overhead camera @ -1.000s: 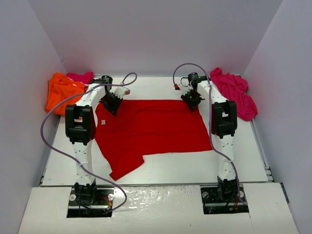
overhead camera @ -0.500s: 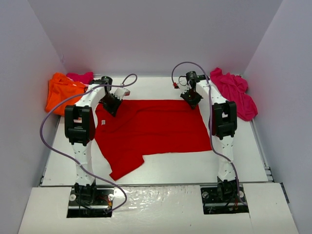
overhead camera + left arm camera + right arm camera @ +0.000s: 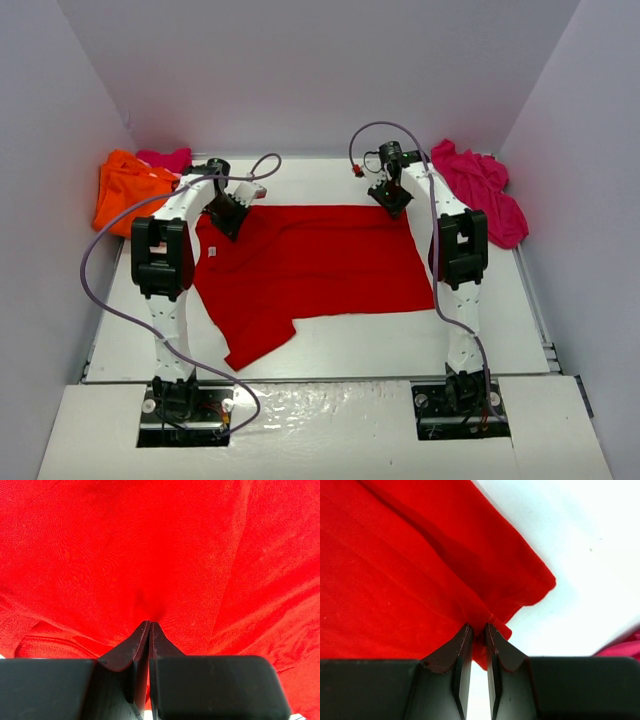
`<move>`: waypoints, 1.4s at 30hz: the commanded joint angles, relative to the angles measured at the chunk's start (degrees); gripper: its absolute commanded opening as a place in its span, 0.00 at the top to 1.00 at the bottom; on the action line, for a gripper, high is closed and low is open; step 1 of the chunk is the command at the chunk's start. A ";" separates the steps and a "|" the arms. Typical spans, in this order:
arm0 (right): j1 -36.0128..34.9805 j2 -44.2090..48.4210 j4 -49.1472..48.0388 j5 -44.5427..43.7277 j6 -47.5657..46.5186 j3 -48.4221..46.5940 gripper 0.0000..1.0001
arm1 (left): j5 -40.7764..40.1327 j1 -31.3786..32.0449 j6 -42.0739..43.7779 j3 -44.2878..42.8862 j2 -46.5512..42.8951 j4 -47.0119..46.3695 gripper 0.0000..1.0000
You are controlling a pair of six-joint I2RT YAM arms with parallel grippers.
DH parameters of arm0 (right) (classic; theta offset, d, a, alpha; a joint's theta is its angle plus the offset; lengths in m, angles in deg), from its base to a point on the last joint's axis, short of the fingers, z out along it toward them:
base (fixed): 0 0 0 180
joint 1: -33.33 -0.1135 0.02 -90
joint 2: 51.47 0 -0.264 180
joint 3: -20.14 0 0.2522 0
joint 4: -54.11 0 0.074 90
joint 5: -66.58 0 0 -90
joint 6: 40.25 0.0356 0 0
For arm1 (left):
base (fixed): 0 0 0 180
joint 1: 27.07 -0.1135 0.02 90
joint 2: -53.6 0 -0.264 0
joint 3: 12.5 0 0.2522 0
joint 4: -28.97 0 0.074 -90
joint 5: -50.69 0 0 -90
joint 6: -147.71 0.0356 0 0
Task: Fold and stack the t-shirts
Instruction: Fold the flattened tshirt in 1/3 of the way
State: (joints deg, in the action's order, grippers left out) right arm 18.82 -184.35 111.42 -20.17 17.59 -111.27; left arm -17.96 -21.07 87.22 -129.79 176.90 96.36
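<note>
A red t-shirt [image 3: 310, 260] lies spread flat across the middle of the table, one sleeve trailing toward the near left. My left gripper [image 3: 228, 212] is at its far left corner; in the left wrist view the gripper [image 3: 150, 622] is shut on nothing, just above the red t-shirt [image 3: 150, 545]. My right gripper [image 3: 392, 200] is at the far right corner. In the right wrist view it [image 3: 477, 626] holds a bunched fold of the red t-shirt [image 3: 395, 590] between narrowly parted fingers. An orange t-shirt [image 3: 120, 185] and a magenta t-shirt [image 3: 482, 185] lie crumpled at the back corners.
A small pink cloth [image 3: 165, 158] shows behind the orange t-shirt. Grey walls close in the table [image 3: 330, 345] on the left, back and right. Purple cables loop from both arms. Bare white table [image 3: 590, 555] shows beside the shirt's corner.
The right gripper has shifted slightly toward the back of the table with the shirt's corner. The left arm and the rest of the shirt stay as they were.
</note>
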 commanded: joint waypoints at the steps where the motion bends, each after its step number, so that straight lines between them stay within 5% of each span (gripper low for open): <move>1: -0.69 7.35 1.09 -1.13 0.10 -0.29 0.85 | 0.37 0.37 0.99 -0.60 -5.87 -0.01 1.00; 9: -1.40 9.49 2.50 -0.96 -2.45 7.21 0.70 | 0.01 0.33 1.42 0.17 -6.40 0.16 1.00; 18: -1.68 12.31 15.94 6.40 -13.04 16.58 0.61 | -0.87 0.24 2.39 0.85 -7.57 0.88 1.00; 23: 0.40 12.01 10.68 6.82 -9.46 8.68 0.71 | -0.75 0.07 1.76 0.15 -7.18 0.55 1.00; 25: 0.61 8.06 10.75 5.39 -7.95 3.07 0.91 | -0.53 0.14 1.69 0.08 -7.18 0.76 1.00; 27: 0.42 5.21 10.84 4.25 -6.95 -2.10 0.99 | -0.38 0.15 1.62 0.54 -7.53 0.32 1.00; 42: -0.59 -9.72 5.95 0.04 -4.11 -15.28 1.00 | -0.63 -0.37 1.75 3.30 -7.93 -0.95 1.00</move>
State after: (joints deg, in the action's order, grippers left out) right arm 18.60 -192.66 118.13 -17.79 12.58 -125.30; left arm -18.60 -21.13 88.37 -126.16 173.91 95.97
